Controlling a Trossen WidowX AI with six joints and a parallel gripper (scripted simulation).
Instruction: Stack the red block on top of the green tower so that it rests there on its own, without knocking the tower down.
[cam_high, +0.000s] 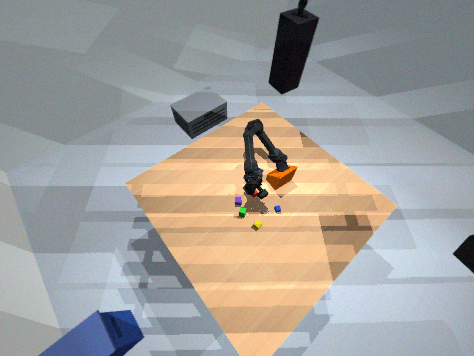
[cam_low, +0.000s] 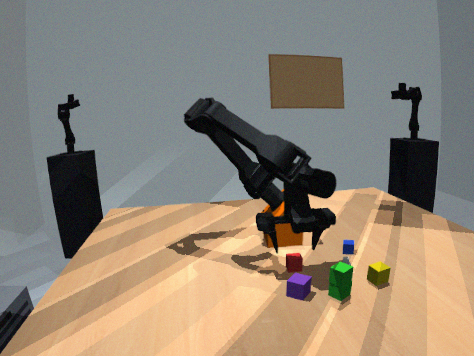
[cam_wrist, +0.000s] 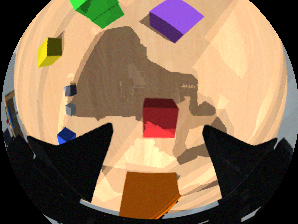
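Note:
The red block (cam_high: 255, 193) (cam_low: 294, 261) (cam_wrist: 160, 117) lies on the wooden table. My gripper (cam_low: 295, 244) (cam_high: 254, 189) (cam_wrist: 160, 128) is open and empty, hanging just above the red block with a finger on either side of it. The green tower (cam_high: 242, 212) (cam_low: 340, 280) (cam_wrist: 97, 3), two green cubes high, stands upright to the front right of the red block in the exterior view.
A purple block (cam_high: 238, 200) (cam_low: 299, 285) (cam_wrist: 176, 16), a yellow block (cam_high: 257, 225) (cam_low: 378, 273) (cam_wrist: 49, 51) and a small blue block (cam_high: 277, 208) (cam_low: 348, 246) (cam_wrist: 65, 136) lie around the tower. The arm's orange base (cam_high: 281, 176) (cam_low: 285, 235) (cam_wrist: 150, 193) stands behind the gripper.

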